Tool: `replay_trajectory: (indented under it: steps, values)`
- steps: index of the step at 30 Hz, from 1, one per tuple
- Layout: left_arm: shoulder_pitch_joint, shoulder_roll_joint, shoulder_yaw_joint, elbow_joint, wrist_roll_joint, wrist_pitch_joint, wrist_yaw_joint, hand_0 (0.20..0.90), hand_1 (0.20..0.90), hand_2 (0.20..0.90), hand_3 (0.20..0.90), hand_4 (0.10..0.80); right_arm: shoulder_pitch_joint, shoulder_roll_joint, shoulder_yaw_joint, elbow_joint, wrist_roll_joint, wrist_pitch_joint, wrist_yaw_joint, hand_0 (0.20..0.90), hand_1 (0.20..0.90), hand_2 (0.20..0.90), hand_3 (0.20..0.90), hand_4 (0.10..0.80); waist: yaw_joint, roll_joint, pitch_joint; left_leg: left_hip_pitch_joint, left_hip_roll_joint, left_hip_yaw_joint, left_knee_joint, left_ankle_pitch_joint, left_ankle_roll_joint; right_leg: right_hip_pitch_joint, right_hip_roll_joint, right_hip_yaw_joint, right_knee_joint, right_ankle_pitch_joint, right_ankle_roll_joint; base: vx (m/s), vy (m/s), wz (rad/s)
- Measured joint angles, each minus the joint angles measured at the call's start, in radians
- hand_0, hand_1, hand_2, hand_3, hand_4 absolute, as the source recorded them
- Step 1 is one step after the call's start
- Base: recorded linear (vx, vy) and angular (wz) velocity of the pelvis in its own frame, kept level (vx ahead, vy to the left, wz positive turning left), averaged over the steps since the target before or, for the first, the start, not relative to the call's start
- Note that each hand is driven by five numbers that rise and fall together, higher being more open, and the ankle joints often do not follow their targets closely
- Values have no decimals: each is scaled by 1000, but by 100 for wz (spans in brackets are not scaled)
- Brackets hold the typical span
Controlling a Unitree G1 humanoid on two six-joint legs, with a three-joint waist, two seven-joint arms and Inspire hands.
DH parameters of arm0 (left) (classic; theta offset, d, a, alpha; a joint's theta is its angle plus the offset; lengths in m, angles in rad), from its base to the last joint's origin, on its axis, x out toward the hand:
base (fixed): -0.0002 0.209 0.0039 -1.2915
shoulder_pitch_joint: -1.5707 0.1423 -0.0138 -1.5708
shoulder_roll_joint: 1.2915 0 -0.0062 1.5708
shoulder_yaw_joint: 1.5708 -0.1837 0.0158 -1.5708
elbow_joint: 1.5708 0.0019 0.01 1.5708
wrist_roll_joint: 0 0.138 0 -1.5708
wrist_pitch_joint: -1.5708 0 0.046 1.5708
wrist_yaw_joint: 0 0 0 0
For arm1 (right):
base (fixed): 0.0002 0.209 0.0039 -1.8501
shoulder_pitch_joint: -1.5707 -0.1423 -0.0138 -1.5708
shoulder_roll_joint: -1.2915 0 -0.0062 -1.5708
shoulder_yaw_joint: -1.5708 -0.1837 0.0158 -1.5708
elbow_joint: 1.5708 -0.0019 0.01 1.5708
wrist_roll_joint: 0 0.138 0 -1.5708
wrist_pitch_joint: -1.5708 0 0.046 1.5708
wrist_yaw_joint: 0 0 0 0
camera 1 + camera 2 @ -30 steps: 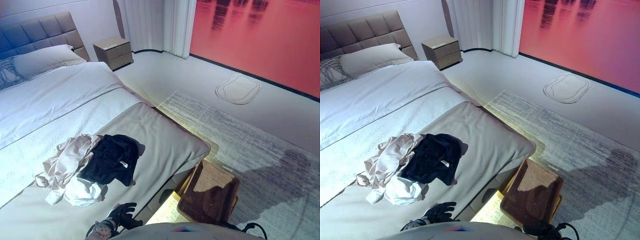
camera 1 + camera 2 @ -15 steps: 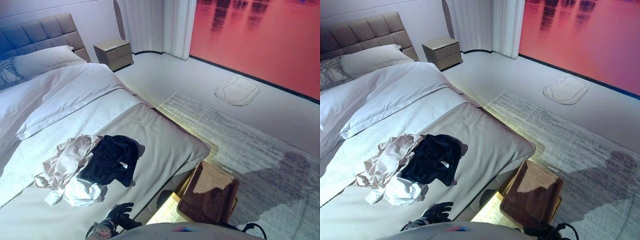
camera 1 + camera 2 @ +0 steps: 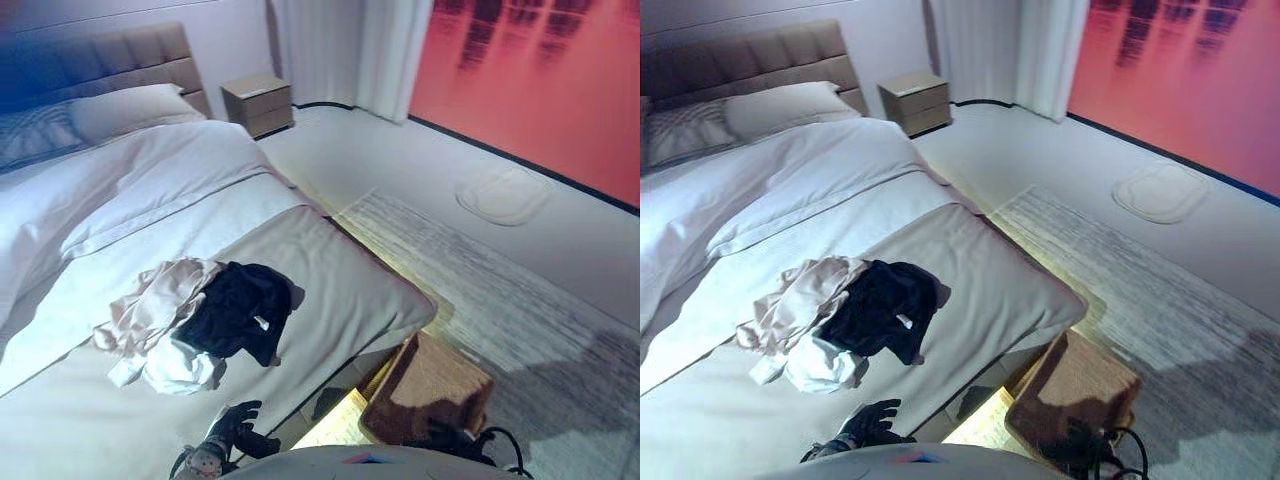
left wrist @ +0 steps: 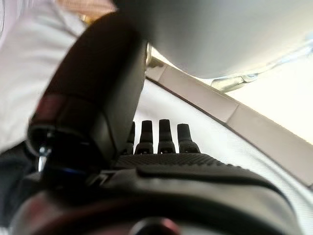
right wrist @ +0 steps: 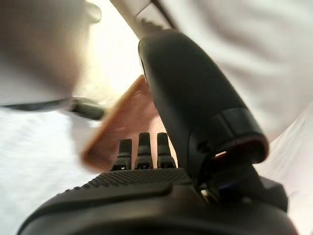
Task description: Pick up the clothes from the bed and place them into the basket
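Note:
A pile of clothes lies on the bed (image 3: 340, 275) near its foot: a beige garment (image 3: 160, 305), a black garment (image 3: 240, 310) and a white garment (image 3: 180, 368). A brown woven basket (image 3: 430, 385) stands on the floor by the bed's foot corner; it also shows past the fingers in the right wrist view (image 5: 122, 122). My left hand (image 3: 236, 428) is open and empty over the bed's near edge, short of the pile. My right hand (image 5: 142, 147) is open and empty, with its fingers straight, close to the basket.
A grey rug (image 3: 500, 290) lies under and beyond the basket. A nightstand (image 3: 258, 103) stands by the headboard, with pillows (image 3: 120, 110) at the head of the bed. A pale oval mat (image 3: 505, 195) lies on the floor near the red wall.
The whole picture has shifted right, so the camera has moved. The clothes and the basket keep their places relative to each other, but my left hand has shifted a little left relative to them.

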Motion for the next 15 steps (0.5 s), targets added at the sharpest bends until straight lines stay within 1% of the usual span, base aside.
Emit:
replay_trajectory:
  steps: [1,3,4,5,6,7,8,9,10,11,12,13,14,15]
  values:
    - [0,0,1,-7,1,-6,2,900,900,900,900,800,-32,-11,1,-2,1,-1,-10,900,900,900,900,800,18,0,1,-17,-5,-22,0,9,0,3,-7,-28,0,-2,2,89,82,72]
    - [0,-2,9,-11,0,-25,3,900,900,900,900,800,-80,-27,-7,-4,6,-13,-29,900,900,900,900,800,43,-1,5,-36,-15,-54,0,19,5,3,-17,-67,0,-3,4,103,121,69]
    - [1,-3,10,-24,1,-28,3,900,900,900,900,800,-104,-39,-10,-12,14,-28,-36,900,900,900,900,800,66,-7,10,-51,-22,-53,1,19,6,6,-27,-92,5,-6,8,110,124,67]
    - [-5,-4,10,-24,2,-29,2,900,900,900,900,800,-110,-48,-10,-22,18,-34,-39,900,900,900,900,800,67,-10,13,-62,-22,-32,9,18,7,8,-34,-112,5,-7,10,93,120,80]
    - [-20,-2,10,-22,8,-27,-1,900,900,900,900,800,-117,-62,-17,-35,26,-48,-41,900,900,900,900,800,66,-9,24,-78,-24,-4,25,25,17,26,-45,-148,5,-10,14,92,144,88]
    - [-28,1,11,-23,21,-26,-4,900,900,900,900,800,-119,-71,-21,-41,36,-58,-46,900,900,900,900,800,68,-13,33,-80,-34,-3,37,26,19,41,-58,-175,6,-14,19,165,251,85]
    - [-27,3,24,-24,25,-27,-8,900,900,900,900,800,-129,-73,-24,-41,41,-59,-45,900,900,900,900,800,76,-17,35,-78,-49,-14,35,26,23,41,-74,-187,23,-26,27,153,228,53]
    - [-25,0,39,-25,29,-27,-9,900,900,900,900,800,-142,-73,-38,-42,44,-61,-38,900,900,900,900,800,78,-21,45,-73,-69,-14,39,26,41,34,-99,-191,70,-33,42,172,274,42]
    - [-26,-4,40,-26,40,-27,-9,900,900,900,900,800,-150,-75,-57,-45,46,-62,-33,900,900,900,900,800,68,-4,61,-58,-71,-24,38,34,53,27,-117,-177,142,-41,40,141,247,39]
    - [-28,0,40,-25,44,-27,-9,900,900,900,900,800,-152,-74,-59,-49,46,-62,-31,900,900,900,900,800,64,-3,72,-45,-85,-34,34,29,62,12,-143,-154,211,-40,40,117,215,35]
    - [-30,0,40,-25,45,-27,-8,900,900,900,900,800,-154,-76,-61,-51,46,-62,-29,900,900,900,900,800,63,3,80,-39,-87,-38,35,28,65,-8,-159,-139,266,-41,40,107,157,27]
    - [-37,10,36,-25,49,-25,-12,900,900,900,900,800,-155,-76,-62,-62,43,-62,-28,900,900,900,900,800,58,6,92,-36,-92,-47,44,24,86,-63,-192,-90,398,-41,36,124,76,26]
    - [-46,26,35,-25,55,-24,-13,900,900,900,900,800,-154,-74,-61,-73,39,-61,-25,900,900,900,900,800,55,2,108,-33,-104,-57,49,20,99,-104,-216,-46,493,-33,26,166,51,40]
    - [-69,50,28,-26,62,-18,-21,900,900,900,900,800,-151,-71,-57,-81,36,-60,-21,900,900,900,900,800,36,-15,127,-24,-122,-91,55,12,120,-145,-233,25,597,-23,12,173,-37,64]
